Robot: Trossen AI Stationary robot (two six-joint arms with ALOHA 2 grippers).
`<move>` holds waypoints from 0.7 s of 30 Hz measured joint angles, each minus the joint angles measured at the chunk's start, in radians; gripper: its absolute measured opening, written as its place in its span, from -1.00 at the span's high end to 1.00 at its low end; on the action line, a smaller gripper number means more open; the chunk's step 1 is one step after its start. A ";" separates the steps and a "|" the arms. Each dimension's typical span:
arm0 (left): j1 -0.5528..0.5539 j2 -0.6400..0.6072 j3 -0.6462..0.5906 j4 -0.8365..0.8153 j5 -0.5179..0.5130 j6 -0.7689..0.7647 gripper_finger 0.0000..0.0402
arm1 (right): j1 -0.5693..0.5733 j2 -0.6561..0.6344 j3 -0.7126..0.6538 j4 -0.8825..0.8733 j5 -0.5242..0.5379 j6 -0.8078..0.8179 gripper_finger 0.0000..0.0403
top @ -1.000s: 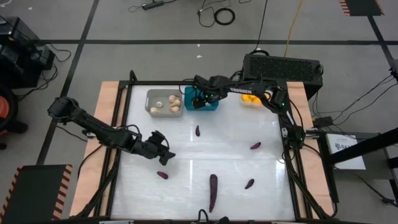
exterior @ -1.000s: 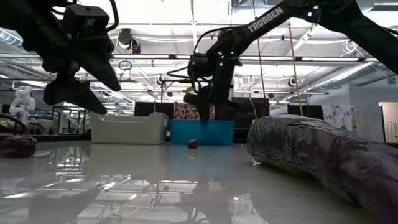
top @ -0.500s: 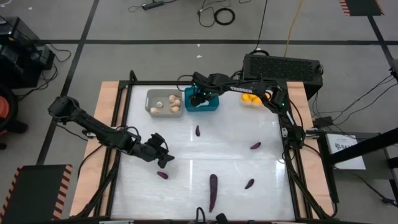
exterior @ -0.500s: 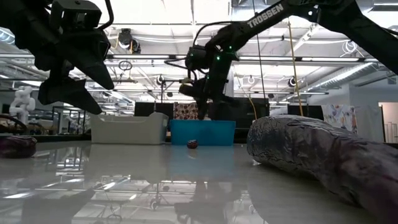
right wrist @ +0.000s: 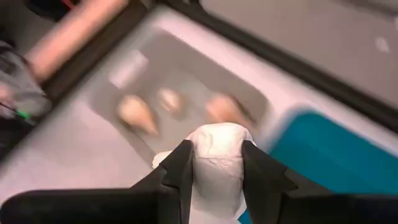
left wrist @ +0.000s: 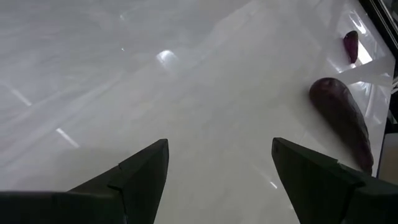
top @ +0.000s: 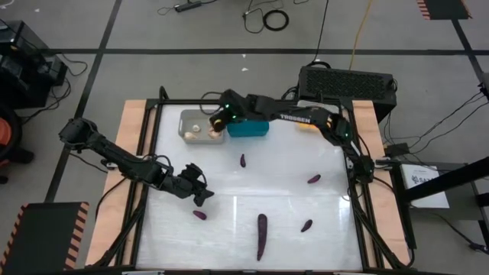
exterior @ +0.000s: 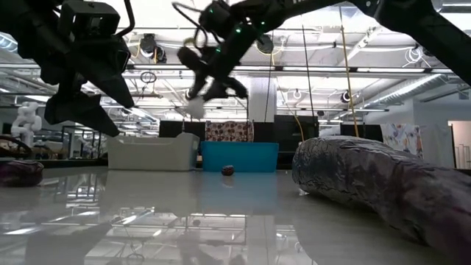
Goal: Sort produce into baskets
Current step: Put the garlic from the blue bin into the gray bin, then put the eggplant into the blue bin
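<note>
Swinging from the teal basket (top: 248, 127) to over the grey basket (top: 200, 125), the right gripper (right wrist: 217, 167) clamps a pale bulb (right wrist: 217, 155), ready to drop; the left gripper (left wrist: 217, 165) hovers wide open near the table's left edge.

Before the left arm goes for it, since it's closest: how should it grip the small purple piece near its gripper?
Take the small purple piece across its narrow middle, from above. It lies flat with bare table around it; the open left gripper hovers beside it.

Grey floor (top: 191, 30) crossed by dark tape lines (top: 229, 51), with cables (top: 267, 17) lying loose.
</note>
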 joint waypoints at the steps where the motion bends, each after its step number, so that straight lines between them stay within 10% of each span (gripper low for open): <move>1: 0.000 0.000 0.000 -0.003 0.000 0.000 -0.45 | 0.014 0.008 0.001 0.052 0.010 -0.020 0.50; 21: 0.001 -0.002 0.000 -0.056 0.028 0.033 -0.45 | 0.060 0.068 0.018 0.201 0.004 -0.218 -0.30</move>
